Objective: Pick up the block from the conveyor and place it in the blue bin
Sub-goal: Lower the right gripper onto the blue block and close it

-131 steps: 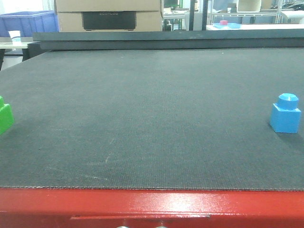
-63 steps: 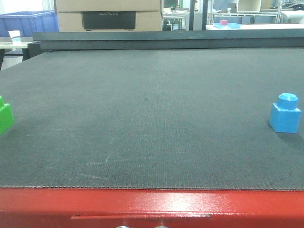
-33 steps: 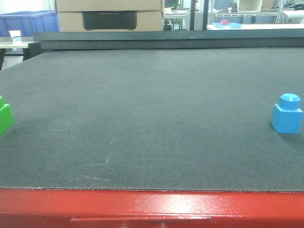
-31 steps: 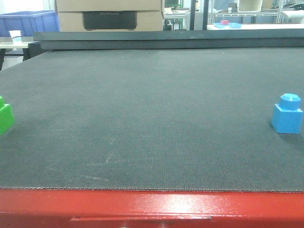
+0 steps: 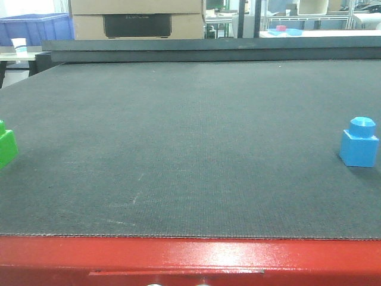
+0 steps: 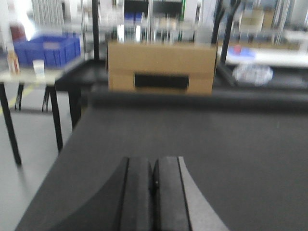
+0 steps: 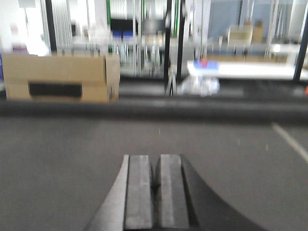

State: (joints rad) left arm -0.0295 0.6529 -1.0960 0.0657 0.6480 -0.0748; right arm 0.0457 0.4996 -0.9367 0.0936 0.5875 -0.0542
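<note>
Left gripper (image 6: pixel 154 192), right gripper (image 7: pixel 155 192) pressed together, empty. Blue block (image 5: pixel 359 143) near right edge of conveyor (image 5: pixel 190 149); belt may carry it beyond reach.

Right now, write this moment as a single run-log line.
left gripper: shut, empty | right gripper: shut, empty | blue block: on conveyor, right | green block: on conveyor, left

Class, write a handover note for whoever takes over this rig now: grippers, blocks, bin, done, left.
Left gripper: shut, empty, above the belt.
Right gripper: shut, empty, above the belt.
Blue plastic studded block: on the dark grey woven conveyor belt, far right.
Green plastic block: at the belt's left edge, partly out of frame.
Blue plastic crate, likely the bin: beyond the far left corner.
Done: no block grabbed.
Left: grab a block, place it in the bin.
</note>
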